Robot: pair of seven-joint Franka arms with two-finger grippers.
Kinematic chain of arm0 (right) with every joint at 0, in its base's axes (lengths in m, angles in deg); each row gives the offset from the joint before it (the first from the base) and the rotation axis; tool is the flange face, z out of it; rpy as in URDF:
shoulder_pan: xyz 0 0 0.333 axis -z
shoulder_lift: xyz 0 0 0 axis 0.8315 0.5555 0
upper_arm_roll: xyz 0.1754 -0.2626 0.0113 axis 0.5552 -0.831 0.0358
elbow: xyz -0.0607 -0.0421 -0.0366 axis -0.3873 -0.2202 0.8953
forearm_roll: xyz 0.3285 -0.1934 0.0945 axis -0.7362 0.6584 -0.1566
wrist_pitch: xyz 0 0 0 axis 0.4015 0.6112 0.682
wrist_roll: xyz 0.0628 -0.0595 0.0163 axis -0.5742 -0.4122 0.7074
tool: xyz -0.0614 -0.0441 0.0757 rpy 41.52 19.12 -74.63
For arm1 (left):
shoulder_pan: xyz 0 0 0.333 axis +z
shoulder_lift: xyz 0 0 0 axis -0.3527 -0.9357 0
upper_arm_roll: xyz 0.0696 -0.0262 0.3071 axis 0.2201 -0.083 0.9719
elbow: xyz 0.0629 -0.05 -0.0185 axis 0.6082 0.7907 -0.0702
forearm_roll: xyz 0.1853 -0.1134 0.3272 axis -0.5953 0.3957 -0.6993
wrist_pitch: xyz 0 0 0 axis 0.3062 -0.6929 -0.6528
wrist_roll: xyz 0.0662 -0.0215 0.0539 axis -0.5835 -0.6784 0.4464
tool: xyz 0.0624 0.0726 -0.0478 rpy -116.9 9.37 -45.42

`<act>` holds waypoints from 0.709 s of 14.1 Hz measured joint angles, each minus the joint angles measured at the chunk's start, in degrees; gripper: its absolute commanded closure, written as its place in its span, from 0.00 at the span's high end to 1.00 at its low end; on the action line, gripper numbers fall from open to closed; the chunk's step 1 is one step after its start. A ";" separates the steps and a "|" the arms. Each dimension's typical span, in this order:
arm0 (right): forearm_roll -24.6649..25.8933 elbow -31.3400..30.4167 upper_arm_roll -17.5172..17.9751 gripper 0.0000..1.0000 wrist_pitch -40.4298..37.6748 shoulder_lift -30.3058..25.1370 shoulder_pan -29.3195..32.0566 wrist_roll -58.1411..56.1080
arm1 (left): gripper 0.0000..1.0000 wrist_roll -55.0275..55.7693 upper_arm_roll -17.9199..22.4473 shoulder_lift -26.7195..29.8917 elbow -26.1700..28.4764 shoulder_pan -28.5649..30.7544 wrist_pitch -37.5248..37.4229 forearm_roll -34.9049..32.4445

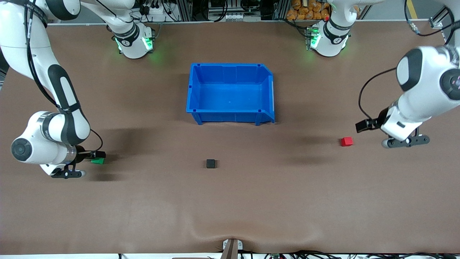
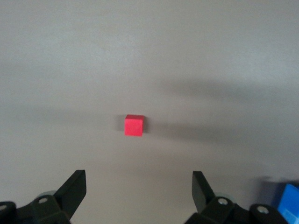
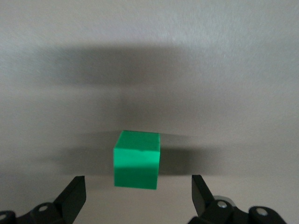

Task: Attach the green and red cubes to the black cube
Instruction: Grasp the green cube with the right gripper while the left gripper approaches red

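We find the black cube (image 1: 211, 163) mid-bench (image 1: 230, 208), nearer the camera than the bin (image 1: 230, 111); green cube (image 1: 97, 161), seemingly half-hidden, and red cube (image 1: 346, 141) lie toward either end.

We see the front view evenly lit from above and sharp, the brown table (image 1: 230, 201) matte with no glare; soft doubled shadows spread beside each arm, and green lamps glow at both bases. Both wrist views look washed out and greyish. The red cube (image 2: 133, 125) looks a little soft, and the green cube (image 3: 136, 159) shows a brighter top face
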 measured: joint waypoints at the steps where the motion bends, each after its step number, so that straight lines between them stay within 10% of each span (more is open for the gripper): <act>1: 0.00 -0.10 -0.02 1.00 0.67 0.25 0.10 -0.03 | 1.00 0.00 0.00 -1.86 -0.01 0.40 1.48 0.00; 6: 0.00 -0.34 -0.03 0.97 3.65 0.73 0.13 -0.03 | 1.00 -0.03 0.05 -9.31 0.01 0.94 8.26 0.00; 10: 0.00 -0.50 -0.06 0.49 5.43 1.26 0.16 -0.03 | 0.98 -0.12 0.32 -14.01 0.35 2.16 13.17 0.00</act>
